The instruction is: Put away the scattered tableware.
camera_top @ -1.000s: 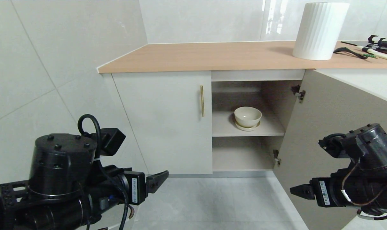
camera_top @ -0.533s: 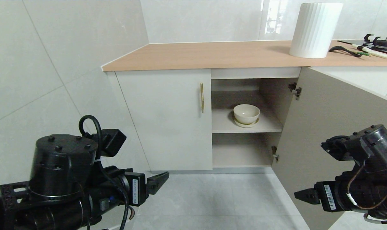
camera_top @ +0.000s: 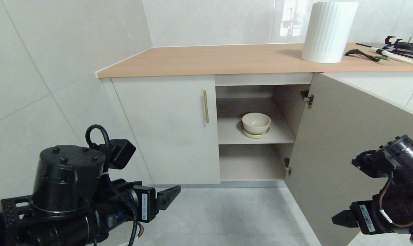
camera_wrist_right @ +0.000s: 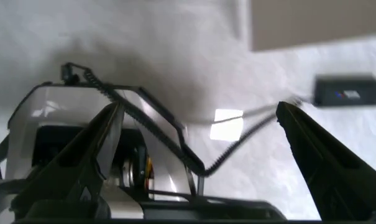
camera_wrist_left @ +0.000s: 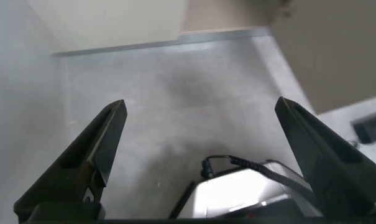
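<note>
Pale tiled walls met a wooden countertop (camera_top: 206, 59) above a white cabinet whose right-hand door (camera_top: 346, 143) stood open. On its upper shelf (camera_top: 232, 135), slightly toward 3 o'clock from the middle, a round cream ceramic bowl (camera_top: 256, 122) sat upright on a matching saucer (camera_top: 257, 136), mouth facing 12 o'clock. The left gripper (camera_wrist_left: 200, 109), low at 7 o'clock, and the right gripper (camera_wrist_right: 199, 109), at 4 o'clock, both had their fingers spread apart, holding nothing.
</note>
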